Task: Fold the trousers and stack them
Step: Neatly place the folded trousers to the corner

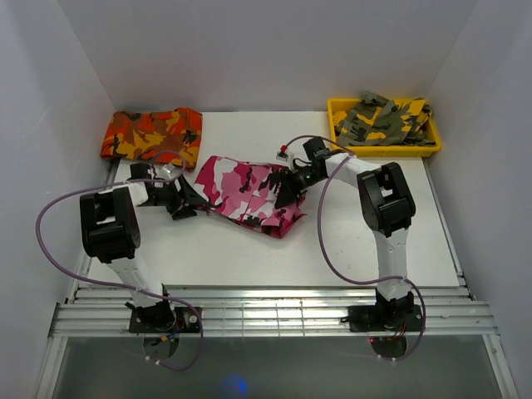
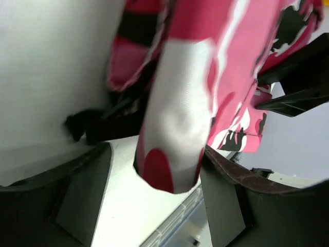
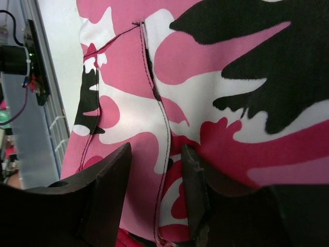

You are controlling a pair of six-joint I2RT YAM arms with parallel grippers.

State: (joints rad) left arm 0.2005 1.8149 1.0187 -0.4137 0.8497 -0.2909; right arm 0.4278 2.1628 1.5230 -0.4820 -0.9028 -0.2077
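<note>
Folding the pink, magenta, white and black camouflage fabric trousers (image 1: 249, 195), bunched centrally on the white table (image 1: 249, 258), we judge it half done; right gripper (image 1: 288, 189) is closing on them; left gripper (image 1: 188, 204) straddles cloth, grip unclear; stacking remains.

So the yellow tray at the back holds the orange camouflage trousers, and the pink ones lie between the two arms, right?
Not quite: the top view shows the yellow tray holding olive-grey camouflage trousers. The pink trousers are where you say.

Black-and-white arms (image 1: 384, 204); purple cables (image 1: 319, 237)
</note>
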